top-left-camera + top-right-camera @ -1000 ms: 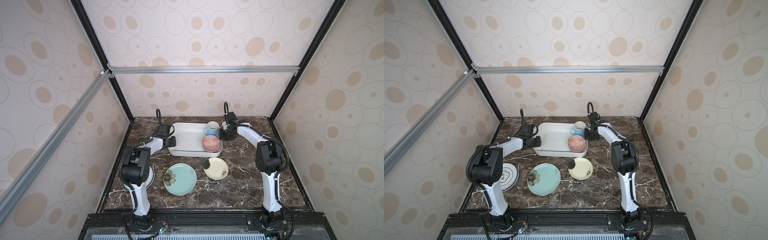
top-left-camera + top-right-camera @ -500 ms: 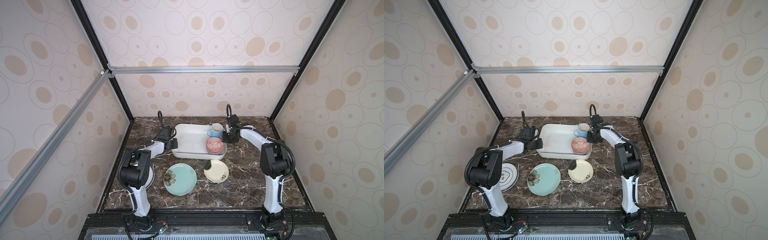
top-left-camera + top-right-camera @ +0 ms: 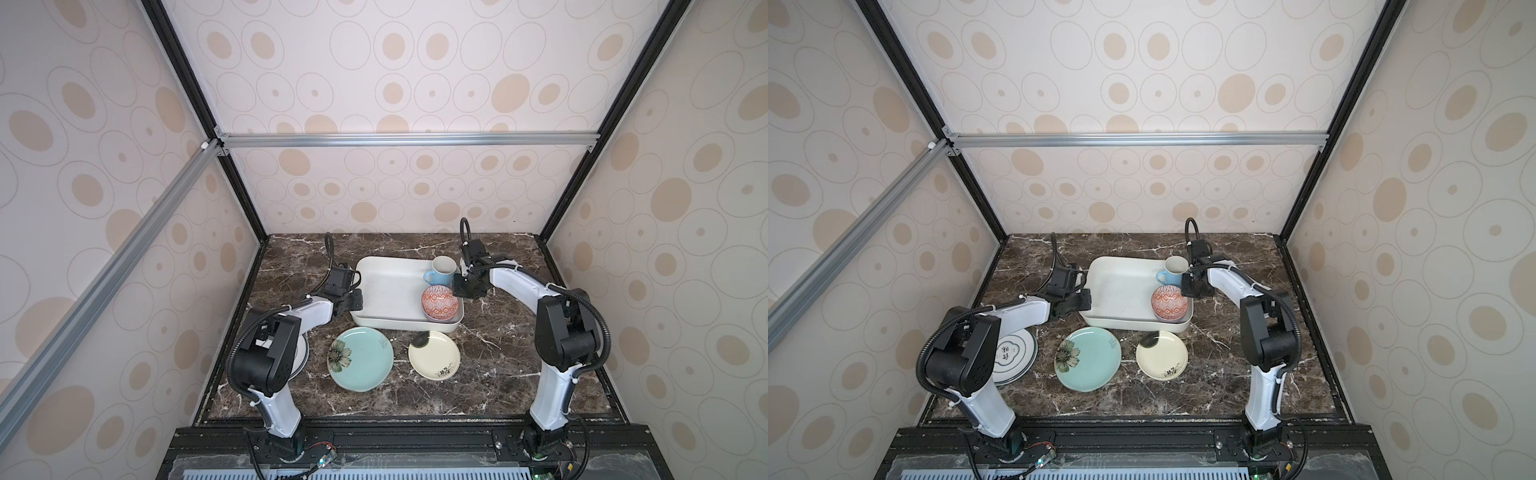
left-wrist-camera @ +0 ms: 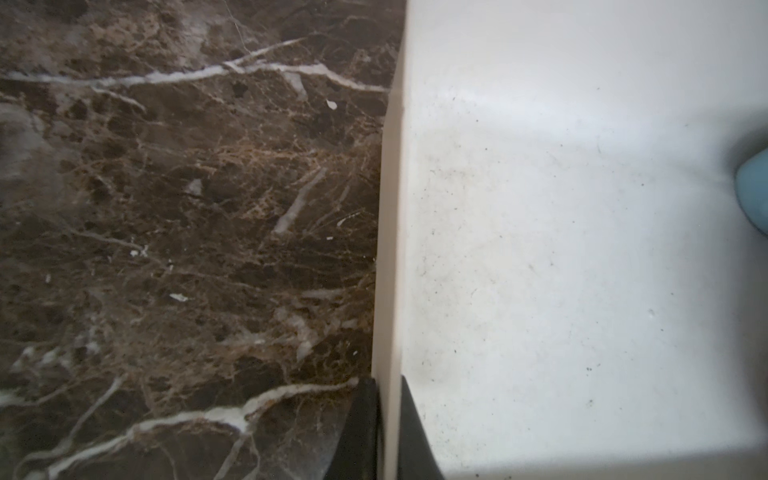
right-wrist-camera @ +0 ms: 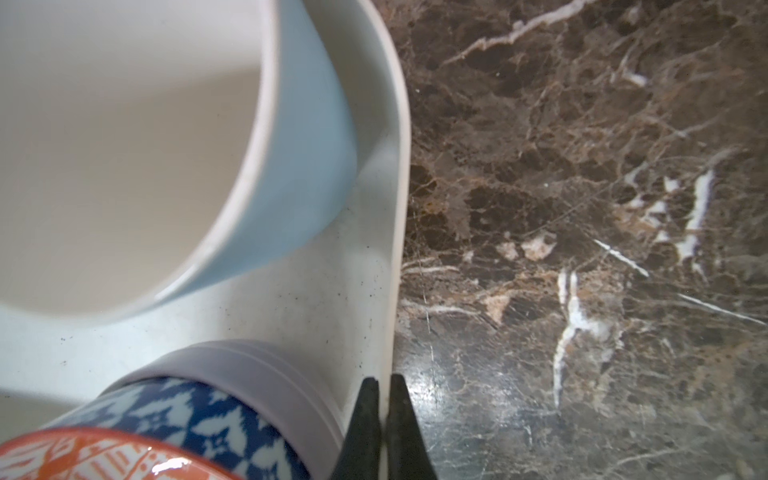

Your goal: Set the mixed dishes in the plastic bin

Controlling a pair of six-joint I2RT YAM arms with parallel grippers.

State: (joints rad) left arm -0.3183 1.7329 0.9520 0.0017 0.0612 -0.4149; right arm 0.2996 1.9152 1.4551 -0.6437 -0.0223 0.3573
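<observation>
Over the last second my left gripper (image 4: 388, 415) has narrowed from partly open to a pinch. In the left wrist view its two black fingers (image 4: 409, 419) sit either side of the plastic bin's (image 3: 395, 259) left rim. The right gripper (image 5: 384, 415) was already nearly closed and is now clamped on the thin right rim, one finger inside and one outside.

With both sides held, the bin has slid to the right and towards the near edge of the marble table (image 3: 498, 374) in both top views. It carries the light-blue mug (image 3: 442, 268) in its far right corner. The red-patterned bowl (image 3: 441, 300) is nested in the lavender bowl (image 5: 249, 361) at its near right.

The teal flower plate (image 3: 360, 358) has not moved and lies just near-side of the bin's left half. The small cream plate (image 3: 434, 354) sits nearer than it did, its far edge right at the bin's near wall (I suspect the bin is nudging it, though I can't confirm contact). The white blue-rimmed plates (image 3: 1013, 357) lie at the left, half hidden under my left arm.

I read this as repositioning, not placing. Three dishes are in and the plates are still out, and a closer bin shortens each carry. Any further pull risks shoving the cream plate along.
</observation>
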